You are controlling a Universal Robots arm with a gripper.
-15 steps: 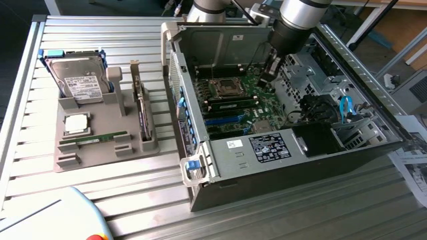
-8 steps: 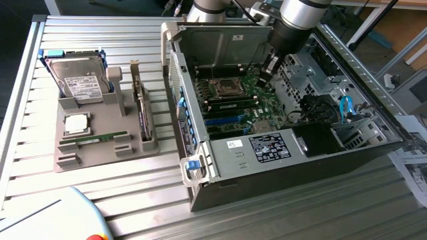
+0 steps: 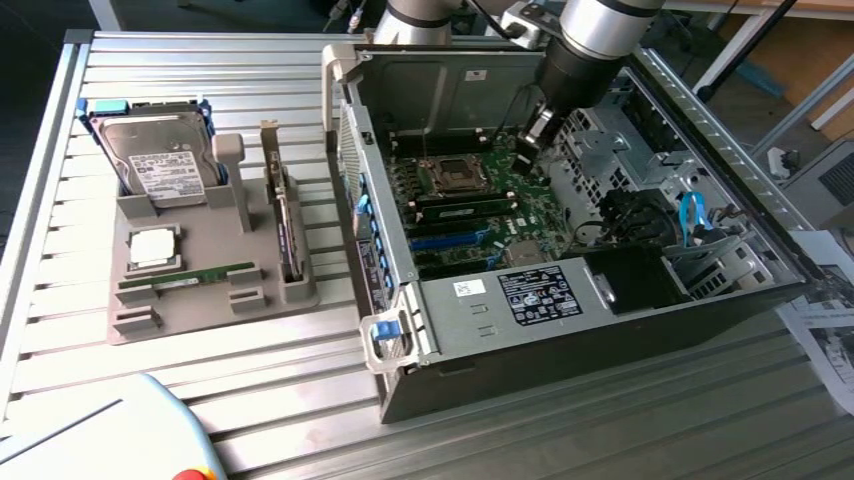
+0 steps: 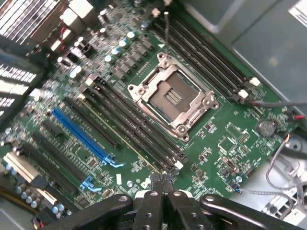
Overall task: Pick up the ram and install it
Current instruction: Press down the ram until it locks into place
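We see a surface [image 3: 267, 400] of ribbed, silver aluminium slats that spans the exterior view. On it, at the left of the frame, lies a grey moulded holder [image 3: 214, 300] with slots and pockets. To the holder's right, filling the middle and right of the frame, an open black computer case [image 3: 561, 340] lies on its side on the same slats, just beside the holder but apart from it. At the lower left corner we see a pale blue device with a red and yellow part [image 3: 160, 440]. At the right edge, printed paper sheets [image 3: 825, 345] lie beside the case.
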